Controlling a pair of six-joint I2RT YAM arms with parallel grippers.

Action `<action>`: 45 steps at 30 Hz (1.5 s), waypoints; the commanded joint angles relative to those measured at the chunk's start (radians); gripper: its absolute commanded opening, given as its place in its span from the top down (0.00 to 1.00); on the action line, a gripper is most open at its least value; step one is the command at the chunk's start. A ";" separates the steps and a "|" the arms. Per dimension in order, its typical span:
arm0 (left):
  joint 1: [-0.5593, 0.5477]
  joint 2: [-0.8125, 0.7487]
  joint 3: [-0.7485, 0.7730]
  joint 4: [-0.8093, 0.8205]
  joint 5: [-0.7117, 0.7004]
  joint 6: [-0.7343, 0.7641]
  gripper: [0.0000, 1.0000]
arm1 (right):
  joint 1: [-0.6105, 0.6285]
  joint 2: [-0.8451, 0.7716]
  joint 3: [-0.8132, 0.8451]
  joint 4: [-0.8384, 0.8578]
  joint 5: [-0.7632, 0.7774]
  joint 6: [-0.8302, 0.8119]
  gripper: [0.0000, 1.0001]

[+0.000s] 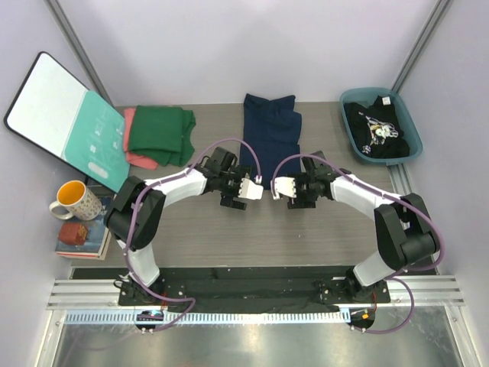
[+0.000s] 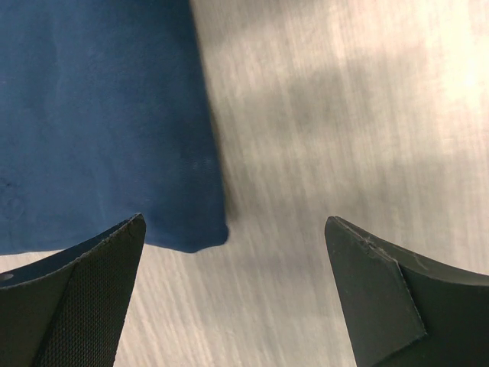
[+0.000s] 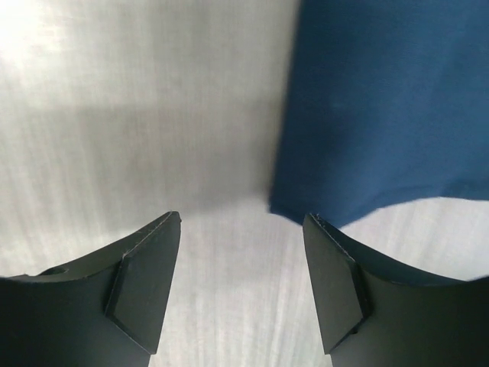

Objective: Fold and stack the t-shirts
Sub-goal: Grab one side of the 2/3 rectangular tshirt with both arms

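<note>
Both arms bend inward from their bases, elbows out, so that the left fingers [image 1: 250, 189] and the right fingers [image 1: 284, 186] face each other just beside the near edge of the navy t-shirt [image 1: 270, 126]. The left pair is by its near left corner and the right pair by its near right corner. Each pair stands apart with nothing clamped. The wrist views show bare table between them and a corner of navy cloth just ahead.

There are four t-shirts, one of each colour. The navy t-shirt lies folded flat. The dark green t-shirt [image 1: 160, 135], also folded, sits well to its left on top of the salmon-pink t-shirt [image 1: 128, 134], of which only an edge shows. The black t-shirt [image 1: 374, 128] with white print lies to the right of the navy one, inside a teal bin [image 1: 407, 122].

One teal-and-white board [image 1: 57, 115] leans farther left than the green one. One mug [image 1: 72, 200] and a pile of books [image 1: 80, 238] sit left of the navy t-shirt and nearer.

The table [image 1: 321, 229] is grey wood-grain, ringed by pale lilac walls, with a metal rail [image 1: 252, 294] along its near edge.
</note>
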 commanded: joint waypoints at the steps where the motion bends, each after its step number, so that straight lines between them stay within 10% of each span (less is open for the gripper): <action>1: 0.004 0.021 0.033 0.114 -0.028 0.040 0.00 | -0.002 0.021 0.010 0.132 0.045 -0.005 0.30; 22: 0.004 0.093 0.069 0.120 -0.057 0.024 0.42 | -0.030 0.183 0.034 0.241 0.025 -0.030 0.40; 29: 0.004 0.103 0.078 0.119 -0.071 0.018 0.65 | -0.030 0.205 0.053 0.207 0.019 -0.053 0.81; 35: 0.006 0.106 0.084 0.110 -0.074 0.015 0.99 | -0.030 0.185 0.053 0.158 0.017 -0.062 0.94; 45: 0.012 0.001 0.113 -0.041 -0.051 -0.029 1.00 | -0.028 0.058 0.134 -0.116 -0.050 -0.053 0.94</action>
